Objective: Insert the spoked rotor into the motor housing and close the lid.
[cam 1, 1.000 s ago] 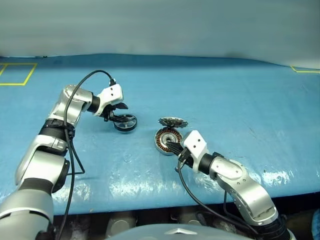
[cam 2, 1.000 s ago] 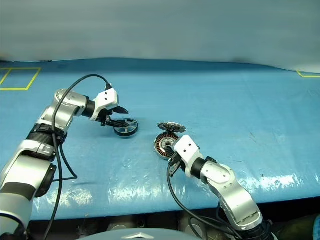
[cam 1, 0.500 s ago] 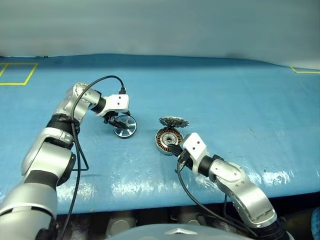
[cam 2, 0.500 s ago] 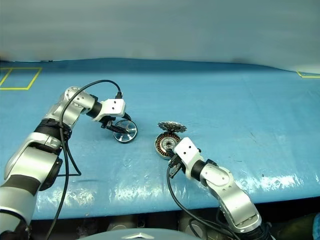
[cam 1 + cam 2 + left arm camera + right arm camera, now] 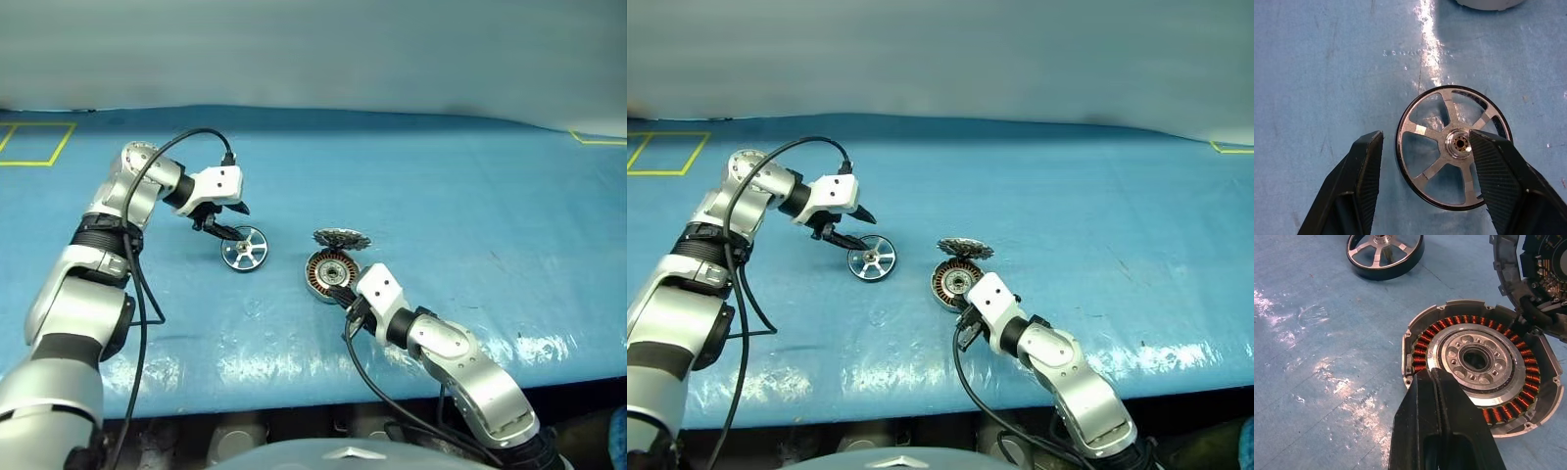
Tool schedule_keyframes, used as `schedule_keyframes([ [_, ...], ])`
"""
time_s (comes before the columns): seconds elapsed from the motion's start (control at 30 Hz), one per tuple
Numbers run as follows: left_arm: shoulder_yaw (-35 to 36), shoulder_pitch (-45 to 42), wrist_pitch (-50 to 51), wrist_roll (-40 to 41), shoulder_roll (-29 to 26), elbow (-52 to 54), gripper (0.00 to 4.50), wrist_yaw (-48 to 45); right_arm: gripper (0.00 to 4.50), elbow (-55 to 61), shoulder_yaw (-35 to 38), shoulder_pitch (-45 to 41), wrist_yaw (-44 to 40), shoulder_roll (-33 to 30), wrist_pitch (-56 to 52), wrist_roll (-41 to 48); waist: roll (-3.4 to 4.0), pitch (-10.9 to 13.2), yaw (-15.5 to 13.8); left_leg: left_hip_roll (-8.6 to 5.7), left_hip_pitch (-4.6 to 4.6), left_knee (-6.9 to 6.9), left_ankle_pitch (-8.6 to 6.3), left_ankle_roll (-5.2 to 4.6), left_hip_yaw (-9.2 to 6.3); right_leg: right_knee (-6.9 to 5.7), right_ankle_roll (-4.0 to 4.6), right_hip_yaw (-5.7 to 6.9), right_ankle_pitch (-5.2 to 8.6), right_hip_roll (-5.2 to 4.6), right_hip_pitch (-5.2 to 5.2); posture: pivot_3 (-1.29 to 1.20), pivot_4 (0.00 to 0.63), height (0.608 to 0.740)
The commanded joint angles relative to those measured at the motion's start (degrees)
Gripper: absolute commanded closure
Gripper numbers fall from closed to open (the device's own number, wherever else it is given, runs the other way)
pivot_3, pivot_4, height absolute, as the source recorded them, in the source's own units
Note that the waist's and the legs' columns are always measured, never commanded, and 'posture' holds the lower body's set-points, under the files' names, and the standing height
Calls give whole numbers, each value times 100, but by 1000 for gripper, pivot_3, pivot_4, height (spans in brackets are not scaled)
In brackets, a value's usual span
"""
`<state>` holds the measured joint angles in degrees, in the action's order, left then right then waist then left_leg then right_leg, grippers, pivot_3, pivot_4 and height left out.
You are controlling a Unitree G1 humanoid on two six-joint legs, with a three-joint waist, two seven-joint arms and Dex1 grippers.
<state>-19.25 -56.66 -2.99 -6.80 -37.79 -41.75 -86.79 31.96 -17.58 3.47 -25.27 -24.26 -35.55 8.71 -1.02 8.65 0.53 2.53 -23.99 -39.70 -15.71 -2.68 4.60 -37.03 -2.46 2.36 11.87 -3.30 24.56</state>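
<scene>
Surface: blue mat (image 5: pixel 441 186) over the whole work area, wrinkled, w/ glare patches near the front edge; yellow tape outline (image 5: pixel 34 145) at far left corner.

Spoked rotor (image 5: pixel 243 249): on the mat, left of centre, tipped up so its spoked face shows toward the camera. Dark outer ring, silver spokes, silver hub. Left wrist view: rotor (image 5: pixel 1449 147) sits betw. the two finger pads, one pad overlapping its rim; contact cannot be confirmed.

Left gripper (image 5: pixel 221 220): just above/behind the rotor, pointing down and toward centre. Jaws apart, roughly rotor-width. Nothing lifted; rotor's lower edge appears to rest on the mat. Black cable (image 5: pixel 186 142) loops over the wrist.

Motor housing (image 5: pixel 329 273): on the mat near centre, open side up, copper windings in a ring around a silver core w/ central bore. Well right of the rotor, apart from it.

Lid (image 5: pixel 340 238): just behind the housing, standing tilted, ribbed edge visible; looks to touch or lean at the housing's far rim. Right wrist view: lid (image 5: pixel 1533 279) close against the housing (image 5: pixel 1479 362) rim, wiring visible on its inner face.

Right gripper (image 5: pixel 340 291): at the housing's near rim, fingers pressed together, tips over the winding ring. Holding nothing that can be seen; contact w/ housing unclear.
</scene>
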Motion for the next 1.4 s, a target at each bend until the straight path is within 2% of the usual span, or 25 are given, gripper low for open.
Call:
schedule_keyframes([
  [0.03,90,221,533,158,-120,692,1540,-200,4500,66,-26,-49,-41,-1,71,-35,1,0,7,0,0,0,0,1,0,0,0,0,0,0,0,0,150,740],
  [0.2,-121,541,1235,-84,-146,1100,1540,-82,4500,-16,-69,-53,-21,61,102,-76,0,0,5,1,3,-7,0,1,-1,-12,0,0,1,2,0,0,150,740],
  [0.53,-320,695,1006,-401,11,1000,1540,375,4500,-60,-36,-38,-5,53,112,-140,-1,-2,-4,0,9,-25,0,0,-2,-27,0,-4,2,1,-5,0,150,740],
  [0.77,-230,731,1189,-186,174,937,1540,362,4500,-112,-168,32,2,57,142,-264,-2,-3,-5,0,10,-27,1,0,-1,-32,1,-5,1,2,-5,0,150,740],
  [0.93,-139,681,1387,5,39,964,1540,112,4500,-121,-226,71,-10,58,176,-312,-2,-3,6,0,15,-27,1,0,2,-45,4,-9,4,1,-2,0,150,740],
  [1.4,-225,644,1238,-356,-27,734,1540,742,4500,-337,-383,50,-54,45,301,-538,-6,-5,1,0,27,-35,8,11,-1,-77,0,-9,19,1,-2,0,150,740],
])
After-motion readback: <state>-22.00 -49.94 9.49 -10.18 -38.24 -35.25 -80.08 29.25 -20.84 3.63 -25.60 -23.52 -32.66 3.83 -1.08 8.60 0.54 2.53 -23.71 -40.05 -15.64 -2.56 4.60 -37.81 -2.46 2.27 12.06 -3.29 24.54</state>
